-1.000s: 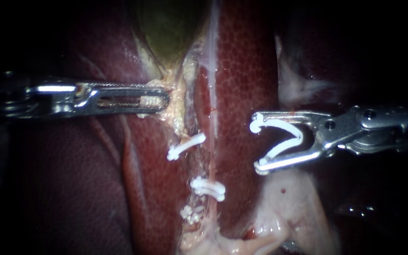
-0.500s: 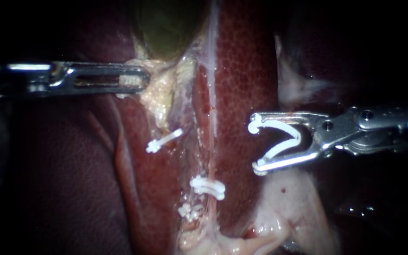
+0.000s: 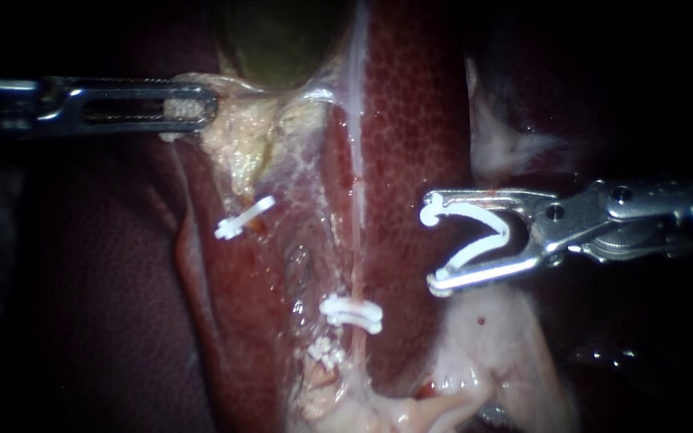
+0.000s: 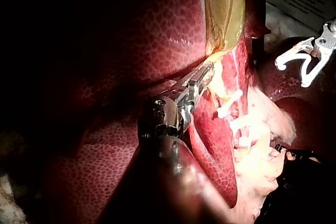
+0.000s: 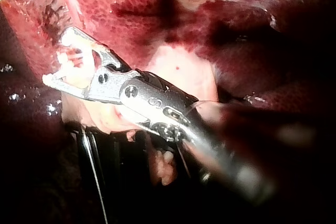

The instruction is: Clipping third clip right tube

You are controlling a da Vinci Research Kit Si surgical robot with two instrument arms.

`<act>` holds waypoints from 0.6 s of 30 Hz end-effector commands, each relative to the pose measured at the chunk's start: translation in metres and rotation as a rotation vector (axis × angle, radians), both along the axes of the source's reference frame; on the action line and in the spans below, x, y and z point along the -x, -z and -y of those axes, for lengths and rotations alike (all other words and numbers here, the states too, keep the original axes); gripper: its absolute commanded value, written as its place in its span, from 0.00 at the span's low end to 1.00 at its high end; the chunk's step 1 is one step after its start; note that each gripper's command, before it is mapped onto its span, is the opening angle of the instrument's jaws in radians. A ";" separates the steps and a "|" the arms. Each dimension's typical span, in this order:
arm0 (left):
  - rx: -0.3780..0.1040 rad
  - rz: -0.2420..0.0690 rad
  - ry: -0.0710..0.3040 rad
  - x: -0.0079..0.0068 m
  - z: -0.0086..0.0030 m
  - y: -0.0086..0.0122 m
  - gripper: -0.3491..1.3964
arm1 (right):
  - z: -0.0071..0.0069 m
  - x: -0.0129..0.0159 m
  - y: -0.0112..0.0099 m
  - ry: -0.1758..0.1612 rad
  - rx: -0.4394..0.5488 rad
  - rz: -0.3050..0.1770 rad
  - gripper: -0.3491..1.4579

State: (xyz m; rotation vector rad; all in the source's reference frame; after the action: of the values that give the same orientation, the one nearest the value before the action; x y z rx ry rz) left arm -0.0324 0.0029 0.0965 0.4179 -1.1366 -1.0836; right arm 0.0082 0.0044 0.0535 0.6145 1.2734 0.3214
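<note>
- The left instrument (image 3: 192, 104) now sits higher and farther out to its own side than half a second ago, its jaws closed on pale tissue (image 3: 234, 132) at the neck of the gallbladder (image 3: 282, 40), which it has drawn taut.
- The slanted clip (image 3: 244, 217) has travelled up and outward with that stretched tissue.
- The two lower clips stay put on the right tube (image 3: 355, 240).
- The right instrument (image 3: 433, 242) has barely moved; its jaws stand wide apart, both pressing on the loaded clip (image 3: 507, 228), which is spread in a V.
- That clip hangs over the liver (image 3: 419, 120), near the right tube and not touching it.
- A small white cluster (image 3: 322, 350) below the lower clips is too blurred to identify.
- The left shaft fades into darkness, and the gallbladder's upper part is cut off.
- In the left wrist view, the right instrument (image 4: 296, 69) is clipped by the frame edge.
- In the right wrist view, glare washes out the clip between the jaws of the right instrument (image 5: 55, 59).
</note>
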 end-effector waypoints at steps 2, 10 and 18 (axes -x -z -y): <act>0.000 -0.002 0.003 -0.0001 0.0000 0.0000 0.00 | 0.0001 -0.0001 -0.0001 0.003 0.000 -0.002 0.52; 0.006 -0.007 0.004 -0.0002 0.0001 0.0000 0.00 | 0.0016 -0.0011 -0.0022 0.023 0.001 0.029 0.52; 0.007 -0.008 0.006 -0.0002 0.0004 -0.0002 0.00 | 0.0030 -0.0021 -0.0070 0.024 -0.036 0.074 0.52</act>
State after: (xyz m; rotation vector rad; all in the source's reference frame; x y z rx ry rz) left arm -0.0322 0.0025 0.0966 0.4035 -1.1351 -1.0855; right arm 0.0106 0.0012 0.0612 0.6452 1.1834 0.3517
